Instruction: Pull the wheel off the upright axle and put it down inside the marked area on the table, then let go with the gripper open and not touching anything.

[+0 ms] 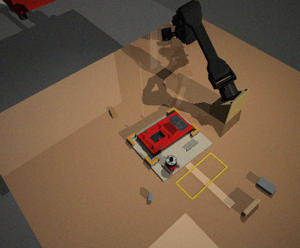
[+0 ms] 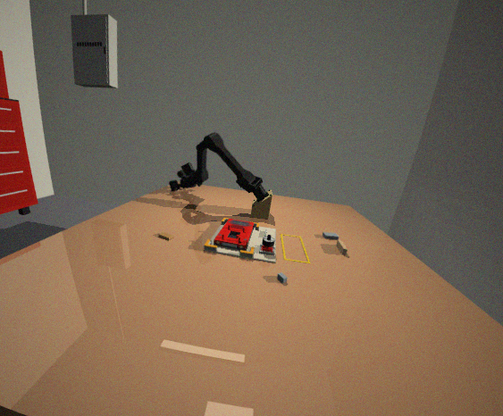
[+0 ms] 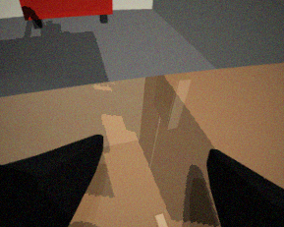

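The wheel [image 1: 171, 162] [image 2: 267, 243], dark with a silver face, sits on the upright axle, whose black tip [image 1: 171, 158] [image 2: 268, 237] stands out above it. A small red mount [image 1: 171, 167] is under the wheel, at a corner of the pale board [image 1: 201, 146] [image 2: 265, 257]. The marked area is a yellow outline [image 1: 219, 174] [image 2: 296, 261] on the table beside that board. My gripper [image 3: 155, 149] is open with nothing between its fingers. It is raised near the table's far edge, well away from the wheel. Its fingers are too small to make out in the top and exterior views.
A red chassis [image 1: 162, 132] [image 2: 236, 233] lies on the board between orange corner brackets. Grey blocks [image 1: 266, 186] [image 1: 150, 197], a tan bar [image 1: 250, 207] and a small tan block [image 1: 113, 112] are scattered on the table. The arm's base stands behind the board.
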### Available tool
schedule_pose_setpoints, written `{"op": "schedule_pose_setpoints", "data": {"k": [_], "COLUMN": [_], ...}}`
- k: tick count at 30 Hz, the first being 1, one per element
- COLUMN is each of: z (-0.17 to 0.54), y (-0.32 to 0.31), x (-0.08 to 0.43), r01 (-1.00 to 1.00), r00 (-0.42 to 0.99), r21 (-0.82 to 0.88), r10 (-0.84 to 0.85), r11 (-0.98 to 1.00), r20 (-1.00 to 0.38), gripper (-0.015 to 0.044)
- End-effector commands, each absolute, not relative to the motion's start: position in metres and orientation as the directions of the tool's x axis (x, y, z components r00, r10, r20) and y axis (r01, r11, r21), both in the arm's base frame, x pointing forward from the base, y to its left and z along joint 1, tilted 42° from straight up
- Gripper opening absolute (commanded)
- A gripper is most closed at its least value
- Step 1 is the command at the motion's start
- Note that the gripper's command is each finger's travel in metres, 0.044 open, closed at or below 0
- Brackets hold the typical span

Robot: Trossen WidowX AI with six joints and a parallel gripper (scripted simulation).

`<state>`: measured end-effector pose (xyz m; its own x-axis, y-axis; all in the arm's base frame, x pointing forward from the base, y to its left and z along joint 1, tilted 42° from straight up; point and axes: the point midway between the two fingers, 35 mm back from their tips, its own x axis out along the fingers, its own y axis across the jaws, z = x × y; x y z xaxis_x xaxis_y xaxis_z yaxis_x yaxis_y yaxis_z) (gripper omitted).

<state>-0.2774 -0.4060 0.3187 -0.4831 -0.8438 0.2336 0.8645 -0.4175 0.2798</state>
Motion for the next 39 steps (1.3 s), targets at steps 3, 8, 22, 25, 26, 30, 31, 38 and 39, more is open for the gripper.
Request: {"op": "schedule_pose_setpoints", "data": {"k": [3, 8, 22, 25, 26, 30, 31, 38, 39], "z": [0.348, 0.361, 0.377, 0.377, 0.377, 0.376, 0.375, 0.353, 0.350], "y": [-0.432, -0.450, -0.467, -0.466, -0.465, -0.460, -0.458, -0.446, -0.443], "x": [-0.214, -0.158, -0.021, 0.007, 0.017, 0.054, 0.064, 0.137, 0.150], "r01": [0.917, 0.931, 0.839, 0.797, 0.782, 0.720, 0.703, 0.668, 0.676], "r00": [-0.370, -0.264, 0.009, 0.069, 0.088, 0.168, 0.188, 0.336, 0.361], "r21": [0.252, 0.314, 0.539, 0.593, 0.611, 0.678, 0.694, 0.721, 0.709], "r10": [-0.895, -0.937, -0.992, -0.993, -0.993, -0.985, -0.982, -0.939, -0.929], "r11": [-0.308, -0.186, 0.076, 0.112, 0.122, 0.151, 0.156, 0.186, 0.201], "r20": [0.251, 0.229, 0.125, 0.095, 0.084, 0.041, 0.030, -0.068, -0.081], "gripper": [0.0300, 0.0300, 0.0300, 0.0300, 0.0300, 0.0300, 0.0300, 0.0300, 0.0300]}}
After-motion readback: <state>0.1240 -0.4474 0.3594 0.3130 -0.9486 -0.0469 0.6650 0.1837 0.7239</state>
